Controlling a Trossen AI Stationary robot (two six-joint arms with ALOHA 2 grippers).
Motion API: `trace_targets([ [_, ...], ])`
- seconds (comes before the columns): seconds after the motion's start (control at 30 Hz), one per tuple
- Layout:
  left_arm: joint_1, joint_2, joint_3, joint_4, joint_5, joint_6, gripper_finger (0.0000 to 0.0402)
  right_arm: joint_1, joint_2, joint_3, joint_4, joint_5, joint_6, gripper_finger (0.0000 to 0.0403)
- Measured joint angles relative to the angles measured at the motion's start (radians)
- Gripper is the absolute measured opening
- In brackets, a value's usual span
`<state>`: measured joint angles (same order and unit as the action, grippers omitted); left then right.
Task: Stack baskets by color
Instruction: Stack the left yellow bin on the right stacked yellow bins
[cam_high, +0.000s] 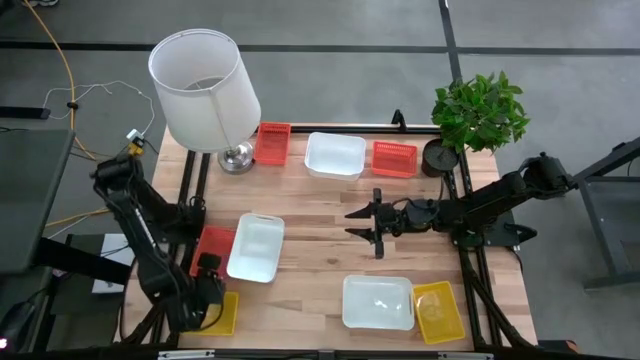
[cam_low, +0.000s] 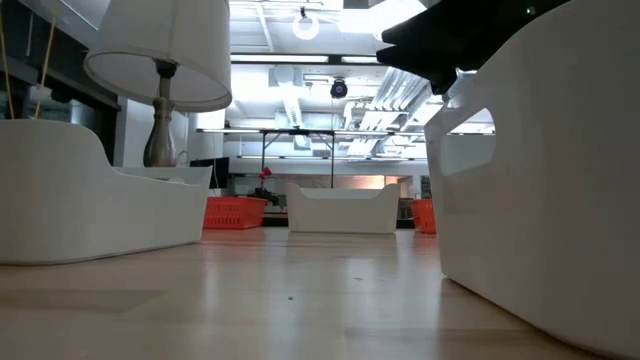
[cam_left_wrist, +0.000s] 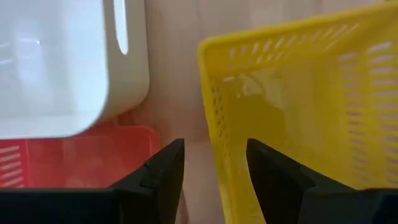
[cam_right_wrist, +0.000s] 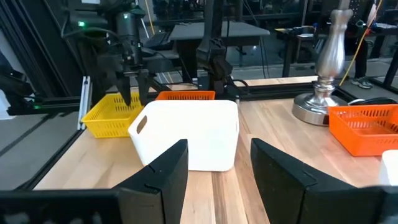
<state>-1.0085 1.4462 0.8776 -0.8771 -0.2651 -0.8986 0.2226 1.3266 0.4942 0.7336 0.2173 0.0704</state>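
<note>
1. High view: the left gripper (cam_high: 210, 300) is seen at seven o'clock on the tabletop (cam_high: 320, 215), directly over the yellow basket (cam_high: 226, 313); the right gripper (cam_high: 362, 222) is parked centrally.
2. Left wrist view: the fingers (cam_left_wrist: 163, 177), parted and empty, are seen straddling the basket's wall.
3. Right wrist view: its fingers (cam_right_wrist: 163, 177) are likewise parted, empty.

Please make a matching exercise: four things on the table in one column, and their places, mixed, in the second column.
Things:
1. white fabric lampshade
2. green potted plant
3. left pincer
4. right pincer

Places:
A. far right corner of the wooden table
B. open, over the table's middle
C. far left corner
D. open, above the yellow meshed plastic basket at the near left corner

Pairs: 1-C, 2-A, 3-D, 4-B
</note>
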Motion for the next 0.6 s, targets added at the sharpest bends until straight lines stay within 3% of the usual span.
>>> trace_targets([
  [0.37,0.003,0.061,0.0,0.001,0.065,-0.015,0.0152,0.0,0.0,0.0,-0.006,0.001,0.0,0.0161],
  [0.47,0.008,0.064,0.0,-0.001,0.074,-0.016,0.0124,0.0,0.0,0.0,-0.006,0.001,0.0,0.0161],
  [0.6,0.024,0.064,0.0,-0.002,0.132,-0.016,0.0057,0.0,0.0,0.0,-0.011,0.001,0.0,0.0161],
])
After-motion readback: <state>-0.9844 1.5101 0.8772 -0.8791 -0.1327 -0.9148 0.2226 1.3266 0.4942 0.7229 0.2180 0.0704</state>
